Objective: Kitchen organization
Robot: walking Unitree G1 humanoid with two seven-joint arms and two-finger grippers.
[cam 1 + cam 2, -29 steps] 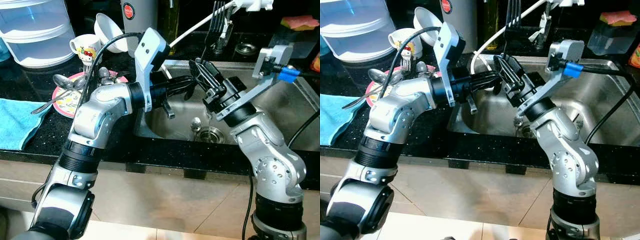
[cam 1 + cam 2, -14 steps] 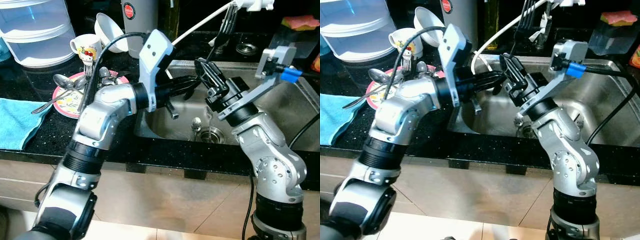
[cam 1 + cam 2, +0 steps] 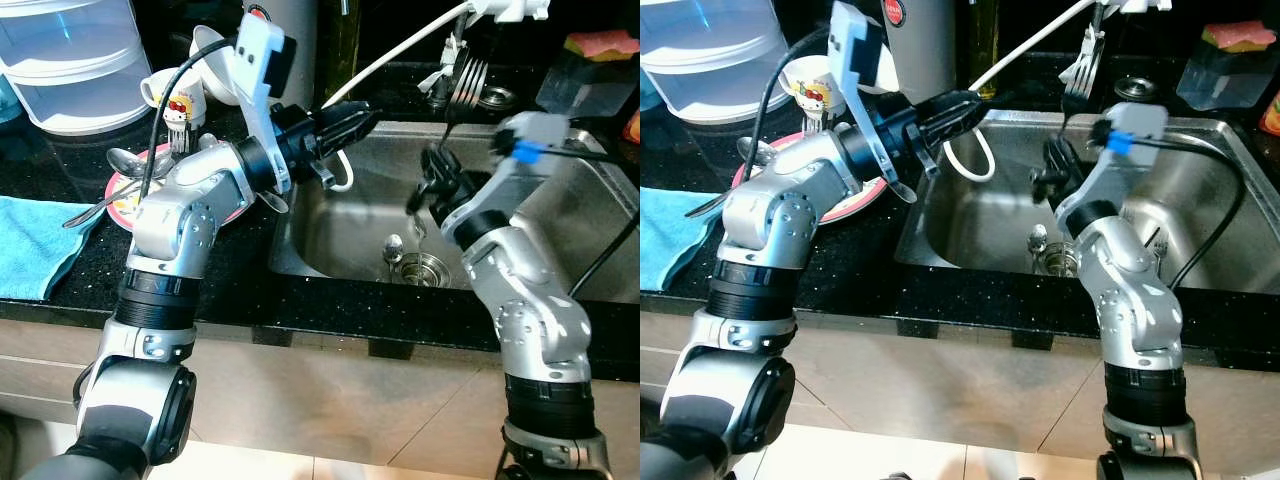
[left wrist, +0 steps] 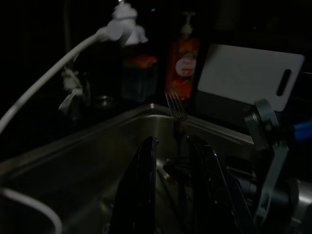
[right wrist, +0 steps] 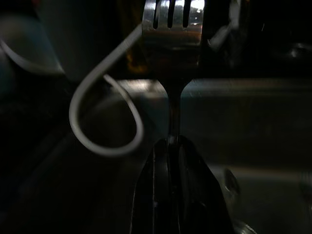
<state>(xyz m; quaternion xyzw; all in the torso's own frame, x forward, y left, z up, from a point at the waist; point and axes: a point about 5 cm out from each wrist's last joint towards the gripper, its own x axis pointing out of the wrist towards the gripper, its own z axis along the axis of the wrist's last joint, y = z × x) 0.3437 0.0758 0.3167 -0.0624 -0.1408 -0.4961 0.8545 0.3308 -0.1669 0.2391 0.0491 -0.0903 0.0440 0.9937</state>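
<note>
Steel sink (image 3: 560, 215), upright silver fork (image 3: 462, 88)

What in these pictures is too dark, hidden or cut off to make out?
- Fork: the handle's lower end sits between the right gripper's fingers; tine tips cut off by the right wrist view's edge.
- Pink plate: its pattern is covered by spoons and the left arm, eye views.
- Red soap bottle: label unreadable in the dark left wrist view.
- Sink floor: partly behind the right arm.

fork (image 5: 173, 58) tine tips cut off; handle hidden between right gripper (image 5: 171, 146) fingers.
</note>
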